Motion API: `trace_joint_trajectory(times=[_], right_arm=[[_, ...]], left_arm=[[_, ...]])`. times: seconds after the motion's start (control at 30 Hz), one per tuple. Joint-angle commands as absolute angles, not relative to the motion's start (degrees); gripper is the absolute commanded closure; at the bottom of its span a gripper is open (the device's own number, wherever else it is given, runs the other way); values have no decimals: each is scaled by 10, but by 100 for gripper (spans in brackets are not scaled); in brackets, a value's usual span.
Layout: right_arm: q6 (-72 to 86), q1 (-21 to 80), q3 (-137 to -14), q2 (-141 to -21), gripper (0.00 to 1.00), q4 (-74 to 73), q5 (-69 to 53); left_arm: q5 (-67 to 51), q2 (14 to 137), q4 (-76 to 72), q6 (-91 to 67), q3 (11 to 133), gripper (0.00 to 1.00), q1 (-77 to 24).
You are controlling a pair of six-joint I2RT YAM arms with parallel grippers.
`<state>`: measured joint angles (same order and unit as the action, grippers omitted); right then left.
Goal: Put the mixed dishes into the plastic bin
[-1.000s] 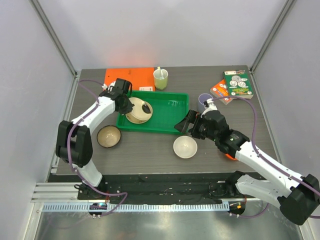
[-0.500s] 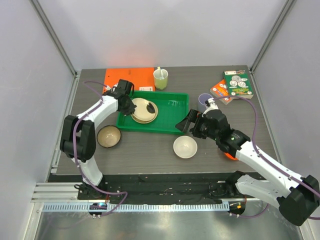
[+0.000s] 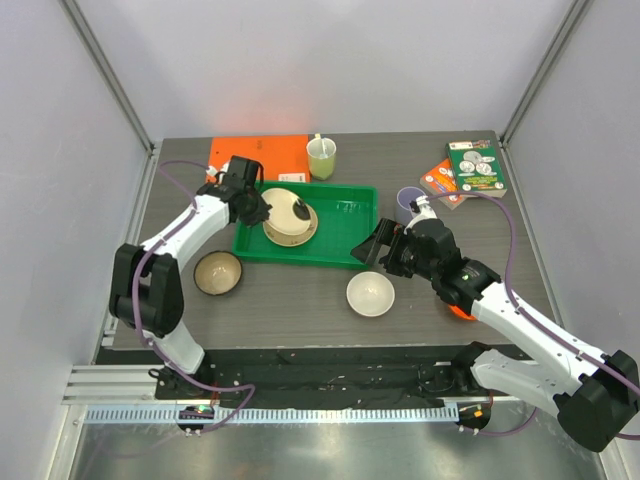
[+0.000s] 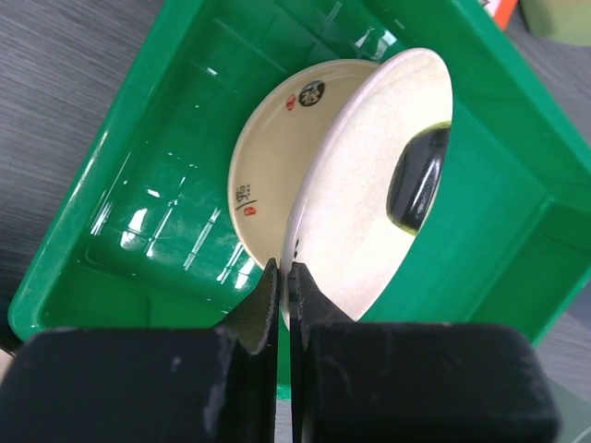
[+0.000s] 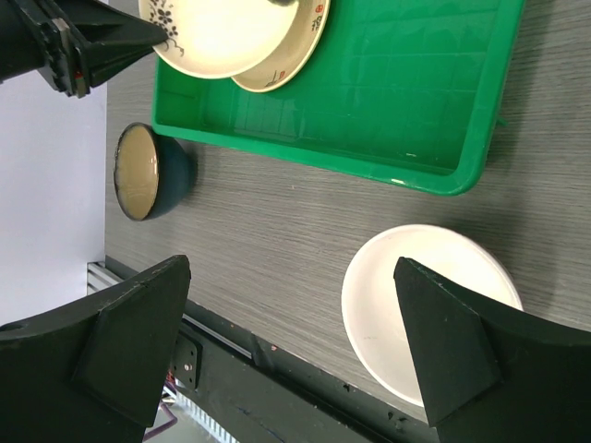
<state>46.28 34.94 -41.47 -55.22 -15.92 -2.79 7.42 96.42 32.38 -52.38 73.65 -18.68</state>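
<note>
Left gripper (image 4: pixel 282 274) nips tilted plate (image 4: pixel 360 208) at its rim (over the bin (image 4: pixel 152 198), left half); right gripper (image 5: pixel 291 265) gapes empty.

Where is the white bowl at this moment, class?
In the top view the white bowl sits on the table, just outside the green bin's near right corner, close below the right gripper.

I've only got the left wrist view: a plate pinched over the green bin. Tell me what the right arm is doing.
Observer: The right fingers hang open and empty, between the green bin and the white bowl.
Operator: Name a dish outside the bin on the left side.
Observer: A brown bowl stands on the table in front of the bin's left end.
Operator: Now find a cup.
Observer: The lavender cup stands off the bin's right end, beside the right arm.
</note>
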Motion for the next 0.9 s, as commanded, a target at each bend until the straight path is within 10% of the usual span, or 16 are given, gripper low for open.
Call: trace_joint_trajectory(times=[0.0, 0.87], right_arm=[[458, 346, -420, -548, 2, -153, -34], [456, 342, -418, -552, 2, -155, -37]], left_arm=[[57, 941, 294, -534, 761, 100, -187], [28, 998, 266, -545, 733, 100, -201]])
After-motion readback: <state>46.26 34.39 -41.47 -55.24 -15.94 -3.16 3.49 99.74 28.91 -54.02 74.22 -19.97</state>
